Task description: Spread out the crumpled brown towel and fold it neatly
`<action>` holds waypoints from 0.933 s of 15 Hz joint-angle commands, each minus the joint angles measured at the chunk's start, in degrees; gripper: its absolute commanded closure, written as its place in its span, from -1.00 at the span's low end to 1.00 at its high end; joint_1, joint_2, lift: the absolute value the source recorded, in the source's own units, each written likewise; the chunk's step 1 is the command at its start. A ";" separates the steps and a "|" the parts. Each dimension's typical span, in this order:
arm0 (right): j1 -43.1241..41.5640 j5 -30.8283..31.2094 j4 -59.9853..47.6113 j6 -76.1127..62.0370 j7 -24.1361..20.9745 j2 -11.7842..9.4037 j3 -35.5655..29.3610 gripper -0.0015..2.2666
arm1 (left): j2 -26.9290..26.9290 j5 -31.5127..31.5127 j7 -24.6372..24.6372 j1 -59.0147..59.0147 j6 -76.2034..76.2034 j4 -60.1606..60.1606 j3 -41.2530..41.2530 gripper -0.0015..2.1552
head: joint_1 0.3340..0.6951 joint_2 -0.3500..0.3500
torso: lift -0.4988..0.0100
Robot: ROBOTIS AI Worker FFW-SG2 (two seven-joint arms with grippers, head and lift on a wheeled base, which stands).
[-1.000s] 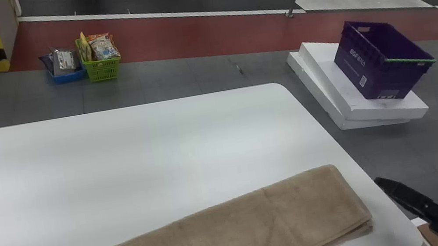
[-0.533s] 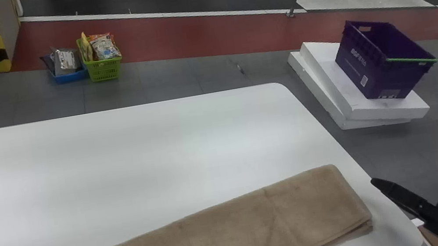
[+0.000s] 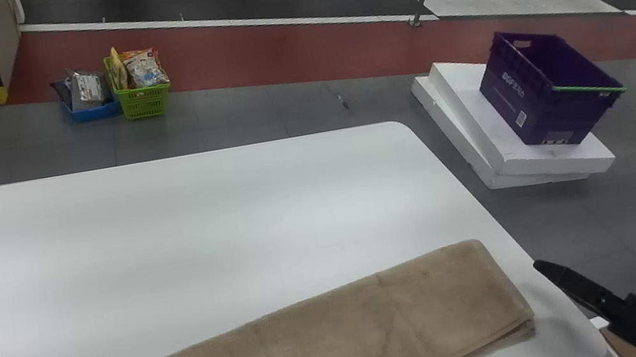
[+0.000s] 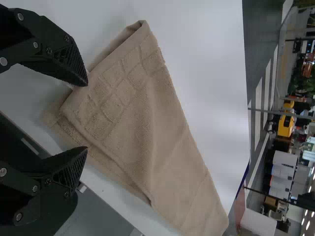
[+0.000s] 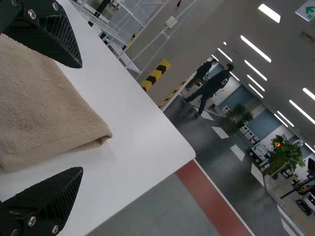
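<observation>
"What's on the counter [image 3: 203, 223]?"

"The towel [image 3: 320, 346], a long layered strip along the near edge, one end by the near right corner."

"So it's finished?"

"Not quite, I'd say: spreading and lengthwise folding look done; folding it shorter and squaring the ends remain."

"Anything gripped?"

"No: the left pincer [image 4: 87, 117] and right pincer [image 5: 82, 118] gape wide, one near each end of the towel, both empty."

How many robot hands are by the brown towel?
2. The left hand is open near the left end of the towel. The right hand is open too, near the towel's right end.
</observation>
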 commanded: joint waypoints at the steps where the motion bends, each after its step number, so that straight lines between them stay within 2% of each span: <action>1: 0.00 -0.20 0.23 -0.03 0.06 -0.09 0.00 -0.95 | -0.15 -0.40 0.01 0.00 -0.53 0.24 -0.30 -0.58 | 1.00 -1.00 | 0.46; 3: 0.00 -0.11 0.50 -0.20 0.06 -0.18 0.00 -0.95 | -0.15 -0.58 0.01 0.00 -0.53 0.15 -0.30 -0.58 | 1.00 -1.00 | 0.46; 5: 0.00 -0.11 0.76 -0.73 -0.03 -0.18 0.44 -0.95 | -0.15 -0.84 0.01 0.00 -0.71 0.24 -0.30 -0.41 | 1.00 -1.00 | 0.46; 14: -0.09 -0.20 0.85 -0.91 0.14 0.09 0.79 -0.95 | -0.15 -1.11 0.18 -0.44 -3.87 1.20 -0.39 -0.32 | 1.00 -1.00 | 0.46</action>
